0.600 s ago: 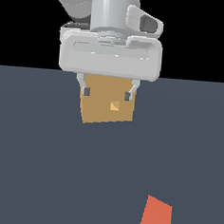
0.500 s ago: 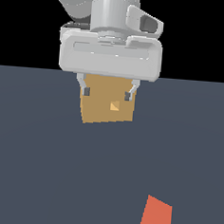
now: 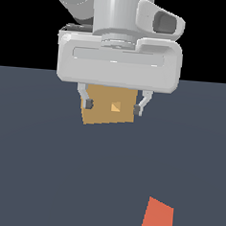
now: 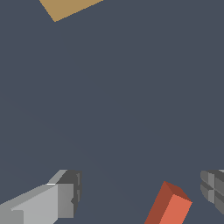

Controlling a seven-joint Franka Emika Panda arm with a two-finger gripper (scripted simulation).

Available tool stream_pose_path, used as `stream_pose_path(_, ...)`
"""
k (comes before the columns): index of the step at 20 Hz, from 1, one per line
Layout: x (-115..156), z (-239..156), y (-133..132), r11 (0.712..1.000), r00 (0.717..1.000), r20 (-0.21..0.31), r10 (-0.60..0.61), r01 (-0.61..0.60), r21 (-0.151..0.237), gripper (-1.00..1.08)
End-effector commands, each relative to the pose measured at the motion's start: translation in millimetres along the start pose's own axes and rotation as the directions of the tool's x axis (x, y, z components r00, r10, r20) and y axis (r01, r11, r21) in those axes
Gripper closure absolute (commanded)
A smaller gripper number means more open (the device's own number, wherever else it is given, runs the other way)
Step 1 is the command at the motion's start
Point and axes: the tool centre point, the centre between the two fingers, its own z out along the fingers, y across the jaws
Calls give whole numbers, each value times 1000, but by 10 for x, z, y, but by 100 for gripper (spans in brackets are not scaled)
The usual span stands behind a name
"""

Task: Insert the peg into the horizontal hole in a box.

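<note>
The tan box [image 3: 108, 109] stands on the dark floor behind my gripper, with its small lighter square hole [image 3: 116, 107] facing the exterior camera. A corner of the box also shows in the wrist view [image 4: 65, 8]. The peg's orange-red end [image 3: 157, 220] lies on the floor near the frame's lower edge; its white half is out of view. In the wrist view the orange-red end [image 4: 170, 205] lies between my fingers, nearer one of them. My gripper [image 3: 114, 106] hangs above the floor, open and empty, its fingers [image 3: 88, 103] spread wide in front of the box.
The dark grey floor [image 3: 43, 167] stretches around the box and the peg. The large grey-white hand body [image 3: 119, 60] hides the top of the box in the exterior view.
</note>
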Motion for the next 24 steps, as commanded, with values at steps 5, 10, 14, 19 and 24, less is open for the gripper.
stream_pose_path(5,-793,265,189,990,990,-11,138,-139,-7,-92)
stream_pose_path(10,-1517,510,274,965,965,-24,262,-262,-11,-92)
stream_pose_path(14,-1928,652,283,944,943,-32,330,-331,-13,-92)
stream_pose_path(19,-2230,758,273,924,924,-39,381,-381,-13,-92)
stream_pose_path(24,-2322,790,267,918,917,-41,396,-397,-13,-92)
